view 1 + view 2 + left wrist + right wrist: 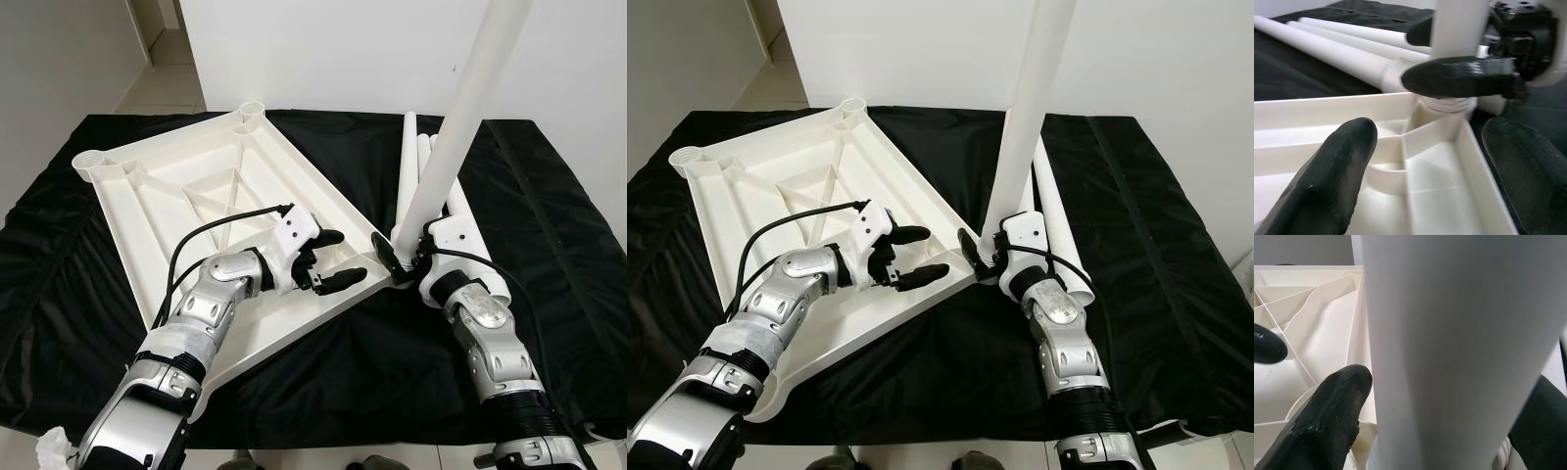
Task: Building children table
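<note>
The white table top [196, 186] lies upside down on a black cloth, its ribs facing up. A long white table leg [460, 117] stands upright with its threaded foot at the near right corner socket [1444, 105]. My right gripper [404, 257] is shut on the leg just above the socket; one black finger [1322, 421] presses its side. My left gripper [351, 257] hovers open a short way left of that corner. Its fingers [1327, 181] straddle the top's rim wall without touching it.
Spare white legs [1058, 215] lie side by side on the black cloth [549, 245] behind and right of the upright leg. Empty sockets [253, 108] stand at the top's far corners. The table's front edge runs close below my arms.
</note>
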You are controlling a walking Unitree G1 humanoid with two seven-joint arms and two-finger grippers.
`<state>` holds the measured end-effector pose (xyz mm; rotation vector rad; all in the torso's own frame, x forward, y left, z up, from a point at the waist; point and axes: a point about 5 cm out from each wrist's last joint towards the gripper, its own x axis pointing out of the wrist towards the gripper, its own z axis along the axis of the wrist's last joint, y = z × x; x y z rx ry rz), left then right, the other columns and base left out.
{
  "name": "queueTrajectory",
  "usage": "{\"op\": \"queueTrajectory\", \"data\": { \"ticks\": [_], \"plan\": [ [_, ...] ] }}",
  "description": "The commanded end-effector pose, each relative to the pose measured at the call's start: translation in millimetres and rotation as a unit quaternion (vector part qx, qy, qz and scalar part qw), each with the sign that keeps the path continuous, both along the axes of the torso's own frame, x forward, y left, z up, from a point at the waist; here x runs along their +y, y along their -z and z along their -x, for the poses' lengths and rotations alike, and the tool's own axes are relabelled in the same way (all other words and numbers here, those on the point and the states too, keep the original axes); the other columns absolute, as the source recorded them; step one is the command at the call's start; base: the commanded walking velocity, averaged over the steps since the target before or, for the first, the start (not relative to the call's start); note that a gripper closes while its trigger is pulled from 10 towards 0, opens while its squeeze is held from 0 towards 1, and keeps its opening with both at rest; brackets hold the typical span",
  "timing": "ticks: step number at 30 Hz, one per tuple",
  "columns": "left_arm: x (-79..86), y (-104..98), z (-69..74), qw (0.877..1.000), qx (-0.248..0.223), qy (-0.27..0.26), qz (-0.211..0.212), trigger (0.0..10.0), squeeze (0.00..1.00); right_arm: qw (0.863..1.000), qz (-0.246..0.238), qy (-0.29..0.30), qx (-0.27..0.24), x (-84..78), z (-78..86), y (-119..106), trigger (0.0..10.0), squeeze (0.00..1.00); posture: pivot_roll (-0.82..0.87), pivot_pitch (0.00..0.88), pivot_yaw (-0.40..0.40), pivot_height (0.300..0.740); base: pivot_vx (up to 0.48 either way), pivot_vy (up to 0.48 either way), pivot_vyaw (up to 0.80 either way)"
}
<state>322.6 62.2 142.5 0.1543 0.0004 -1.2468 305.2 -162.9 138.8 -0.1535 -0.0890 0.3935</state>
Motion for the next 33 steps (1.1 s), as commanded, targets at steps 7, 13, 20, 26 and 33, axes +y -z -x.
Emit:
{"op": "queueTrajectory", "data": {
  "ticks": [7, 13, 20, 26, 33],
  "plan": [
    [-1.4, 2.4, 2.7, 1.000, -0.010, -0.017, 0.001, 10.0, 0.00, 1.000, -0.007, -0.013, 0.005, 1.0, 0.3, 2.7, 10.0, 0.00, -0.05, 0.000, 0.018, 0.740, 0.000, 0.000, 0.00],
    [-6.4, 4.5, 8.1, 1.000, -0.013, -0.010, 0.005, 10.0, 0.00, 1.000, -0.019, -0.019, 0.010, 1.6, 4.4, 6.7, 0.0, 0.00, -0.05, 0.000, 0.016, 0.740, 0.000, 0.000, 0.00],
    [-8.9, 5.6, 11.6, 1.000, -0.014, -0.003, 0.007, 10.0, 0.00, 1.000, -0.018, -0.021, 0.007, 0.8, 7.6, 6.8, 0.0, 0.00, -0.05, 0.000, 0.010, 0.740, 0.000, 0.000, 0.00],
    [-9.0, 5.2, 11.6, 1.000, -0.015, -0.003, 0.009, 10.0, 0.00, 1.000, -0.027, -0.008, 0.014, 1.5, 9.2, 8.3, 10.0, 0.00, -0.05, 0.000, 0.001, 0.740, 0.000, 0.000, 0.00],
    [-7.1, 4.5, 12.9, 1.000, -0.018, -0.005, 0.009, 10.0, 0.00, 0.998, -0.032, 0.047, 0.030, 8.7, 12.7, 15.1, 10.0, 0.00, -0.04, 0.000, -0.010, 0.740, 0.000, 0.000, 0.00]
  ]
}}
